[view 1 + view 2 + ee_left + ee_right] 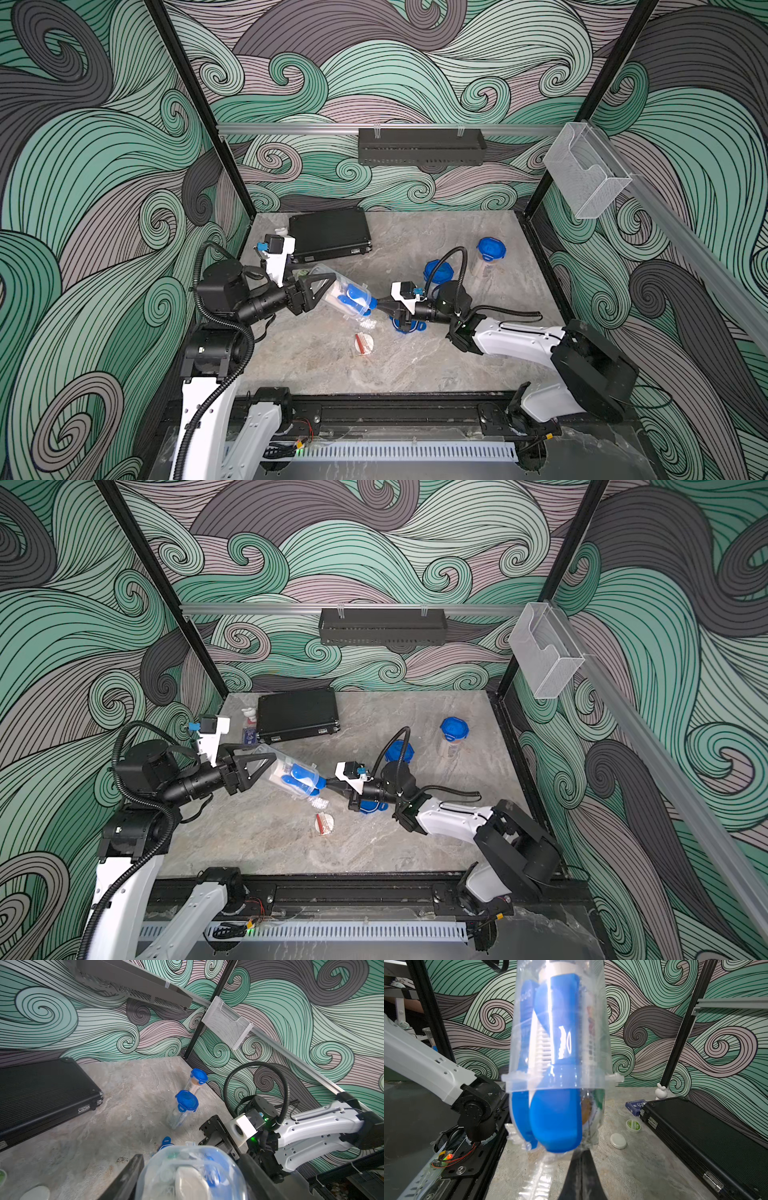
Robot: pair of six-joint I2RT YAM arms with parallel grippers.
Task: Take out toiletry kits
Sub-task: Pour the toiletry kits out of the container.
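1. The left tool [326, 291], at the worktop's 9 o'clock, has its jaws spread around a clear plastic cylindrical jar [338, 286] and holds it tilted off the surface, mouth toward 3 o'clock. The smooth wall could twist or slip if the contents are pulled hard.
2. The toiletry kit [353, 297], hard blue plastic items and white pieces, sits inside the jar, bunched at the mouth. Packed this tightly, it may jam, or all of it may spill at once.
3. The right tool [377, 306] is pressed together at the mouth, on clear film or a blue item's edge; I cannot tell which. So thin a pinch may tear or slide off.
4. At the jar's 6 o'clock lie a round white packet with red print [364, 344] and a loose blue snap lid [405, 326]; the right arm could sweep them.
5. The grey marbled worktop [415, 365] carries a black ribbed case [328, 232] at 11 o'clock and upright blue-lidded clear jars [490, 249] at 2 o'clock. Teal swirl-patterned walls enclose it.
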